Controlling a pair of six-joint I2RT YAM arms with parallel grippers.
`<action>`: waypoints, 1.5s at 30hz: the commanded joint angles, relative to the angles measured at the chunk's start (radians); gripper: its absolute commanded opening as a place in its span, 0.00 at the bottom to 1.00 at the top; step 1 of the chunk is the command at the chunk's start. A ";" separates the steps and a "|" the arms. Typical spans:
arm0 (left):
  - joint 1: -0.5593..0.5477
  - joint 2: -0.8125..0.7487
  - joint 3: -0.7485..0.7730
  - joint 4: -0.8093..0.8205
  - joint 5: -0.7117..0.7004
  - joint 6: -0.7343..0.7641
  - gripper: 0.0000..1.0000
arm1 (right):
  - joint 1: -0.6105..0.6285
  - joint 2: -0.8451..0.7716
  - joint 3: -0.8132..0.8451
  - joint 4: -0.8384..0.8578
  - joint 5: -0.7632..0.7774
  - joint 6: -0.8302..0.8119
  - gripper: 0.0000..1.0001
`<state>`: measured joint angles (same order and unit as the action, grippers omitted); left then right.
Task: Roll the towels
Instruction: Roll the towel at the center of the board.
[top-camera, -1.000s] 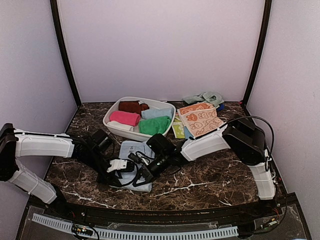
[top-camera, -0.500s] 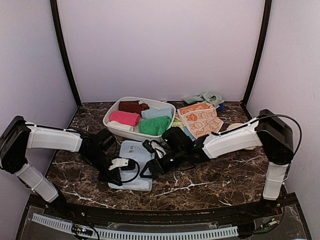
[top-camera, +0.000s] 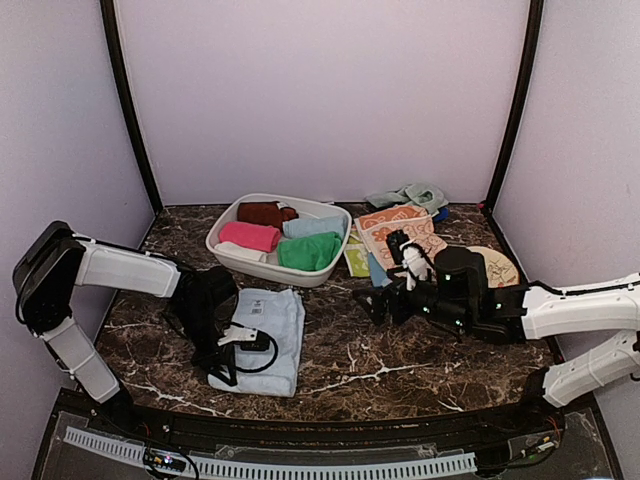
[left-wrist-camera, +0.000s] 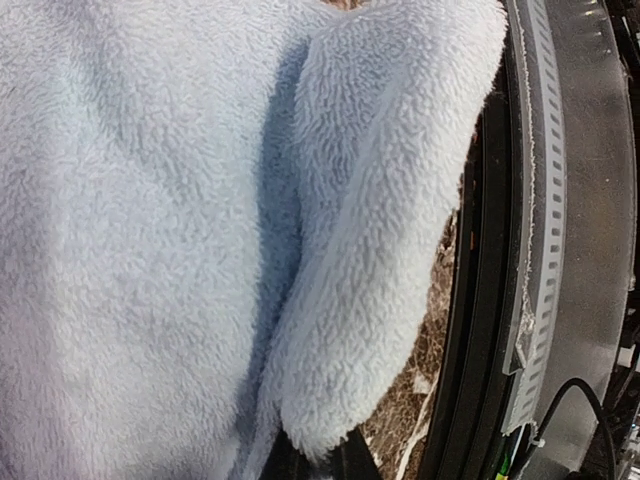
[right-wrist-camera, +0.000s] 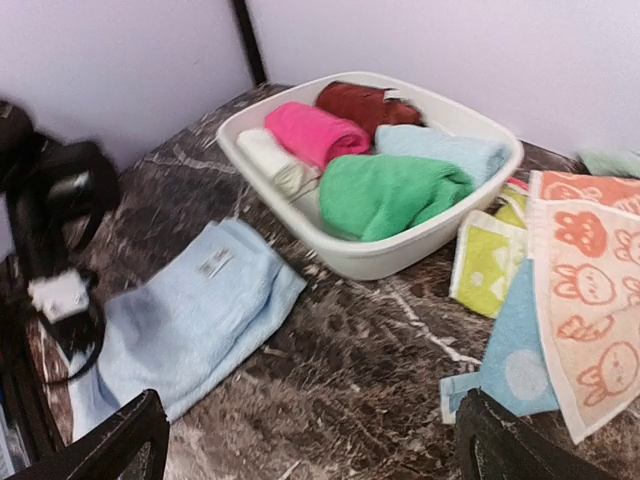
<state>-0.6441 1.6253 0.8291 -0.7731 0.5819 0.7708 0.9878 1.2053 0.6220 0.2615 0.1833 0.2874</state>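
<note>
A folded pale blue towel (top-camera: 268, 325) lies flat near the table's front left, and it fills the left wrist view (left-wrist-camera: 150, 220). My left gripper (top-camera: 222, 368) sits at its near edge. The dark jaws (left-wrist-camera: 320, 462) are shut on a raised fold of the cloth. My right gripper (top-camera: 385, 300) hovers open to the right of the towel, well apart from it, with nothing between its fingers (right-wrist-camera: 315, 450). The same towel (right-wrist-camera: 190, 320) shows at the left of the right wrist view. Rolled pink (top-camera: 250, 236), brown (top-camera: 265, 213), green (top-camera: 308, 250) and pale blue (top-camera: 312, 226) towels lie in the basin.
The white basin (top-camera: 222, 250) stands behind the blue towel. Flat printed towels, peach (top-camera: 400, 238) and yellow-green (top-camera: 356, 256), lie to its right, with a pale green cloth (top-camera: 408, 196) at the back wall. A round tan disc (top-camera: 498, 266) sits by the right arm. The table's black front rail (left-wrist-camera: 560, 250) is close to the left gripper.
The right gripper let go of the blue towel, opened wide and drew back to the right. The left gripper closed on the towel's near edge and shifted slightly left.
</note>
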 joint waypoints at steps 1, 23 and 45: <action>0.014 0.070 0.056 -0.022 -0.032 -0.017 0.00 | 0.168 0.063 -0.015 0.116 -0.015 -0.364 1.00; 0.092 0.206 0.157 -0.111 0.012 -0.001 0.00 | 0.518 0.808 0.458 0.128 0.109 -1.093 0.50; 0.225 -0.120 0.086 -0.025 0.012 0.031 0.63 | 0.294 0.836 0.590 -0.245 -0.434 -0.398 0.00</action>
<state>-0.4679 1.6283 0.9676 -0.8497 0.6262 0.7650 1.3525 2.0521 1.1812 0.1734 0.0013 -0.3573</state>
